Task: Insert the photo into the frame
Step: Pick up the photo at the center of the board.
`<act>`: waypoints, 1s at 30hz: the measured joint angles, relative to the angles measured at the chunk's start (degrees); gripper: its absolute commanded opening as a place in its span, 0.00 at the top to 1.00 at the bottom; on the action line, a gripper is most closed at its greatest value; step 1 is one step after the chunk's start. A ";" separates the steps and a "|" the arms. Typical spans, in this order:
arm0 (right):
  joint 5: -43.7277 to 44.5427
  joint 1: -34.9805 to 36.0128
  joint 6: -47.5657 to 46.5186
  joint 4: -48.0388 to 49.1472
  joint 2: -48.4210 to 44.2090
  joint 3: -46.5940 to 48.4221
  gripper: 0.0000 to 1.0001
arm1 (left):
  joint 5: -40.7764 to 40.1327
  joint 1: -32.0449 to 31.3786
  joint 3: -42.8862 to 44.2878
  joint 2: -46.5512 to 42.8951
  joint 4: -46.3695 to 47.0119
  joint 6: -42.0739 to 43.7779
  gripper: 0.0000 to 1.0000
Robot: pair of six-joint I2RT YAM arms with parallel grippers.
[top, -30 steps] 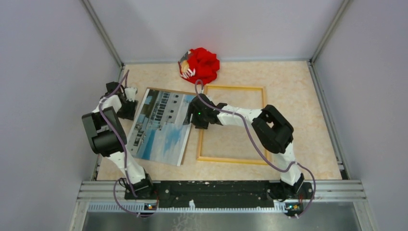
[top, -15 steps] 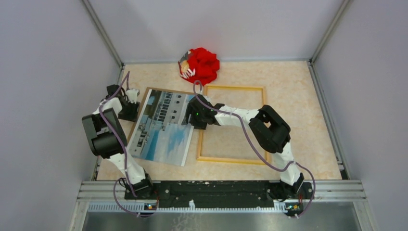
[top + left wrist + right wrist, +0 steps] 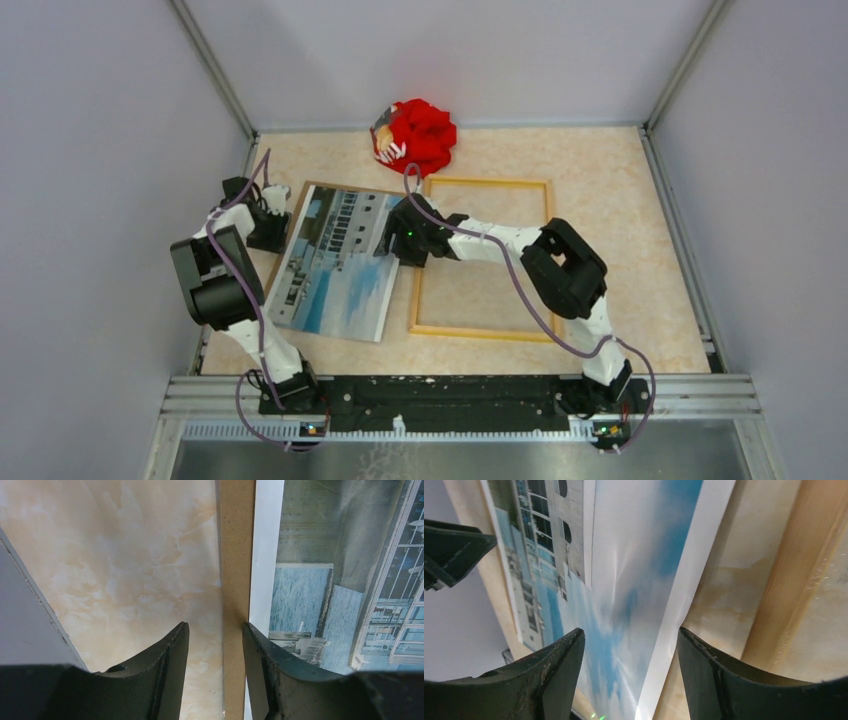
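1. Left of centre in the overhead view, the photo (image 3: pixel 335 265) lies face up and slightly skewed on a brown backing board (image 3: pixel 340 186). It sits just beside the yellow frame (image 3: pixel 480 333), which lies flat at centre with bare table (image 3: pixel 620 250) showing inside it.
2. Over the last second my right gripper (image 3: pixel 398 240) has hardly moved, staying above the photo's right border beside the frame's left rail. The print itself has hardly shifted, if at all.
3. My left gripper (image 3: pixel 262 222) crept slightly toward picture-right beside the photo's left edge, then held.
4. My reading is that the photo is not yet in the frame. Both arms are settling on opposite edges of the print, so the lift and transfer lie ahead.
5. Right wrist view: my jaws stand wide apart, straddling the photo's white right border. Nothing is pinched, and I cannot tell whether a tip touches the paper.
6. Left wrist view: my jaws are narrowly parted and grip nothing. One tip is over bare table, the other is at the seam of board and white margin, and the board's brown edge runs through the gap.
7. At upper centre a red bundle (image 3: pixel 420 135) lies near the frame's far corner.
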 measured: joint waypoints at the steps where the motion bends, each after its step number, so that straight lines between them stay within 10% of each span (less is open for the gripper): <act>1: -0.28 0.00 0.17 0.31 -0.20 0.00 0.33 | 0.00 -0.02 -0.04 -0.02 0.02 0.00 0.49; 20: -12.15 -0.48 8.59 26.29 -6.47 -8.52 0.33 | 0.04 -0.24 -0.81 -0.50 0.79 0.09 0.51; 30: -14.05 -0.63 9.16 29.16 -6.51 -8.46 0.51 | 0.22 -0.68 -1.01 -0.66 0.81 0.24 0.51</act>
